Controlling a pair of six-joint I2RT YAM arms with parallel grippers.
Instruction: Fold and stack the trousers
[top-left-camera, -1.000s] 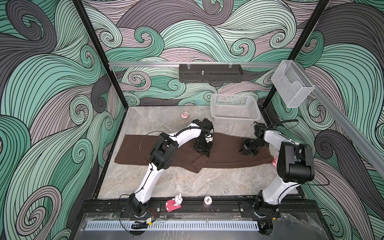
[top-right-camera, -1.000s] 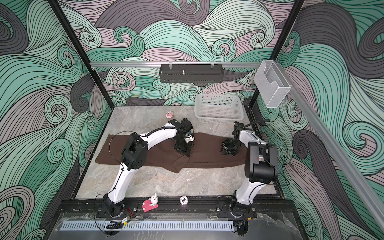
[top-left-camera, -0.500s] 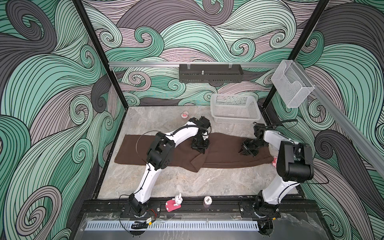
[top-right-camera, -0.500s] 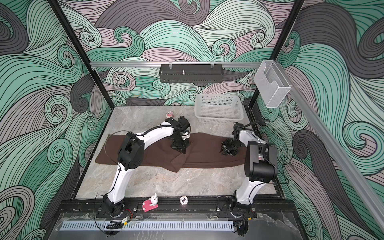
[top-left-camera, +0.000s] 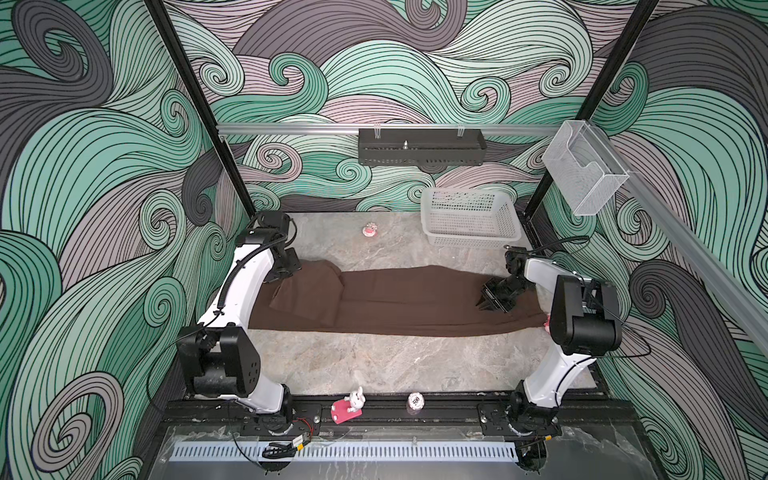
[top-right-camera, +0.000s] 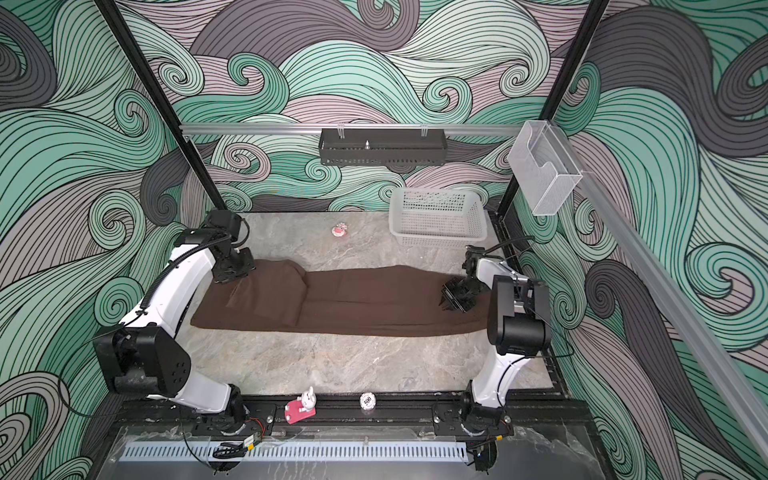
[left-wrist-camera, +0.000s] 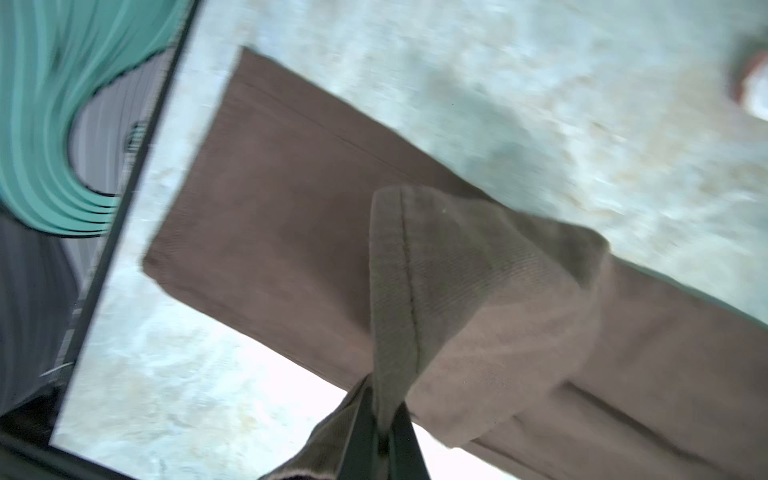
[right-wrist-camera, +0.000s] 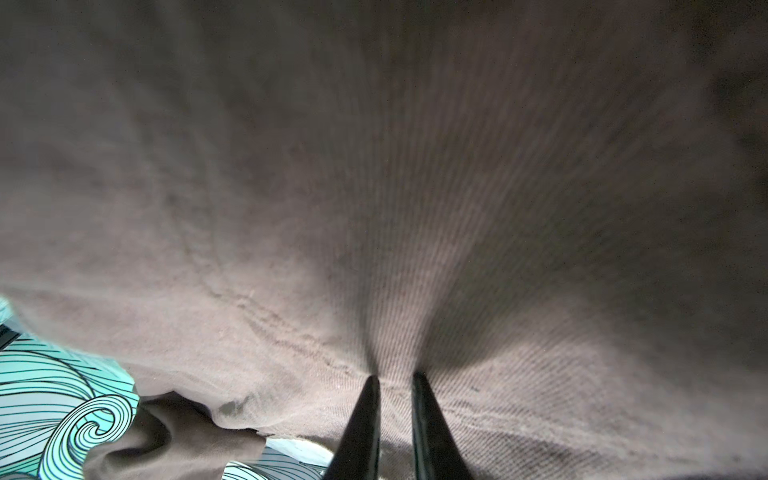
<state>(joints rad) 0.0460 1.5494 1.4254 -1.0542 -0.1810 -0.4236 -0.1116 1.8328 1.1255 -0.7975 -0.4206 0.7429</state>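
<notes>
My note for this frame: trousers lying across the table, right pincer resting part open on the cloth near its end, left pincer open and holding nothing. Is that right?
Not quite. The left pincer is shut on a fold of the trousers, as the left wrist view shows. The rest stands: the trousers lie across the table, and the right pincer rests part open on the cloth near its end.

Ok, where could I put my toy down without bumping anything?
Biggest bare patch: the marble table between the trousers and the front rail. A smaller one lies behind the trousers, between the pink trinket and the basket. Crowded: both trouser ends, where the left hand pinches cloth and the right hand rests on it.
</notes>
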